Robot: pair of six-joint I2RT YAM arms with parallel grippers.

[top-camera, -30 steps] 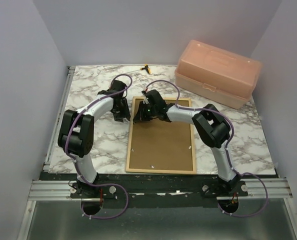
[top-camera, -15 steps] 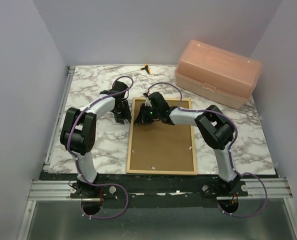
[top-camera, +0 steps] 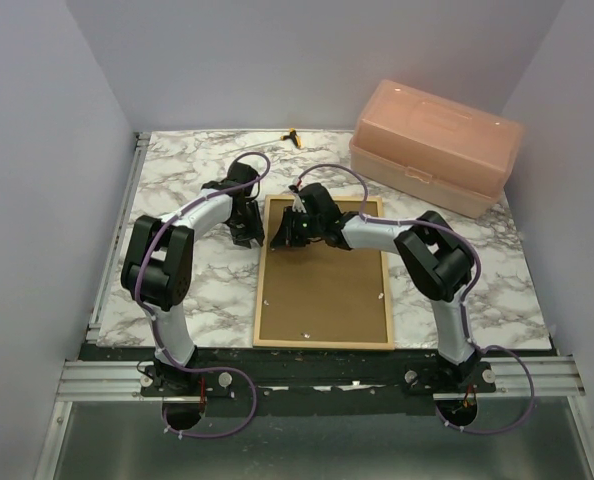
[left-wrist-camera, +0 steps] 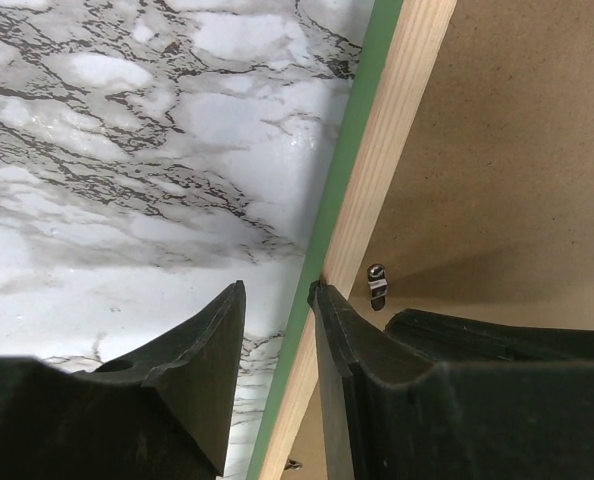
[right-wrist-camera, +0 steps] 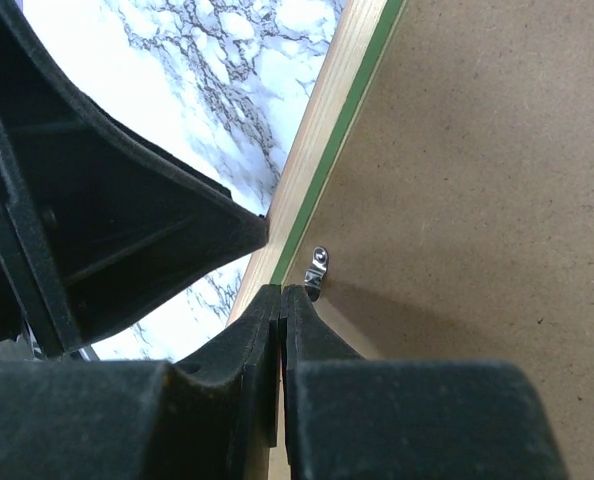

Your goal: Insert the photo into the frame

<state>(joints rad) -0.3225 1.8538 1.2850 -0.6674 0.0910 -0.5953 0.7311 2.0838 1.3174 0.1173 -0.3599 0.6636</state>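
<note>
The frame [top-camera: 322, 342] lies face down on the marble table, with a brown hardboard backing panel [top-camera: 322, 285] filling it. The photo is hidden. My left gripper [top-camera: 257, 232] is at the frame's left rail near the far corner. In the left wrist view the left gripper [left-wrist-camera: 277, 290] stands open astride the rail [left-wrist-camera: 397, 110]: one fingertip [left-wrist-camera: 317, 292] touches the wood and the other hangs over the marble. My right gripper [top-camera: 280, 237] is just inside that rail. In the right wrist view the right gripper [right-wrist-camera: 280, 290] is shut and empty, with its tips at the rail's [right-wrist-camera: 327, 120] inner edge beside a small metal clip [right-wrist-camera: 318, 268].
A pink lidded plastic box [top-camera: 437, 145] stands at the back right. A small yellow object [top-camera: 294, 137] lies at the far edge. The two grippers are close together at the frame's far left corner. Grey walls enclose the table on three sides.
The left gripper has stayed at the frame's left rail and its jaws have narrowed a little. The right gripper has risen slightly.
</note>
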